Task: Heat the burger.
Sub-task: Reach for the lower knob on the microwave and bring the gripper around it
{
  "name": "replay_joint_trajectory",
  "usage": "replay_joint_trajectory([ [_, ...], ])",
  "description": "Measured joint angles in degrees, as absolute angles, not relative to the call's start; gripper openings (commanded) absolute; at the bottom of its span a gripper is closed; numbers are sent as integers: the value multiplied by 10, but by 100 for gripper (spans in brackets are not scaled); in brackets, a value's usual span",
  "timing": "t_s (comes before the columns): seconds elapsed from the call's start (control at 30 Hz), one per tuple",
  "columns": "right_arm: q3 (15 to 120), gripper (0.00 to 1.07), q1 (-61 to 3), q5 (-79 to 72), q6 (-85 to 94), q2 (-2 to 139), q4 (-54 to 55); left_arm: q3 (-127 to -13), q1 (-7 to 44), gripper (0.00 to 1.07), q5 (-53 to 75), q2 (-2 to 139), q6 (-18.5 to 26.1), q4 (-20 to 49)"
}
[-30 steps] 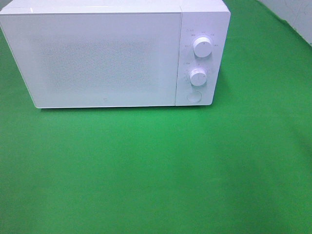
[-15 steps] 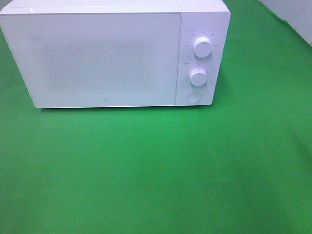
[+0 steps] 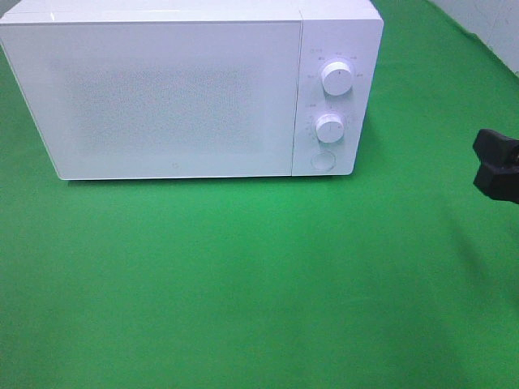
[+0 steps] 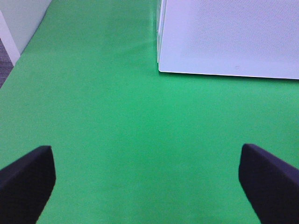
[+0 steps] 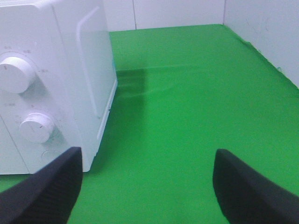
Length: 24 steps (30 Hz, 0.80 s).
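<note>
The burger is out of view in every frame. A white microwave point(image 3: 178, 93) stands at the back of the green table with its door shut. My right gripper point(image 3: 496, 164) shows at the right edge of the exterior high view, level with the microwave's front and well to its right. In the right wrist view the right gripper point(image 5: 147, 182) is open and holds nothing, with the microwave's knob panel point(image 5: 23, 107) beside it. My left gripper point(image 4: 145, 177) is open and empty over bare green cloth, short of the microwave's front corner point(image 4: 161, 70).
The microwave has two round knobs point(image 3: 336, 79) point(image 3: 330, 128) and a round button point(image 3: 323, 160) on its right panel. Green cloth point(image 3: 259, 284) covers the table in front. White walls point(image 5: 177, 11) rise behind and to the right of the table.
My right gripper has come into the exterior high view at the right edge. The microwave has not moved.
</note>
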State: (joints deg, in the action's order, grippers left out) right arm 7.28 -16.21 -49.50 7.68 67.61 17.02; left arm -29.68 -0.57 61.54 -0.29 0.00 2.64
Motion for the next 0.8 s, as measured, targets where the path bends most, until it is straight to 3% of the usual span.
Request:
replay_joint_trajectory([
  [0.03,73,74,-162,-495,77,676,170,-297,-6,100,615,-3,0,26],
  [0.07,73,74,-208,-526,108,695,224,-297,-6,100,615,-3,0,26],
  [0.17,73,74,-227,-540,119,705,244,-297,-6,100,615,-3,0,26],
  [0.2,73,74,-295,-591,147,737,316,-297,-6,100,615,-3,0,26],
  [0.43,109,74,-415,-680,199,818,458,-297,-6,100,615,-3,0,26],
  [0.8,198,74,-504,-690,259,901,488,-297,-6,100,615,-3,0,26],
])
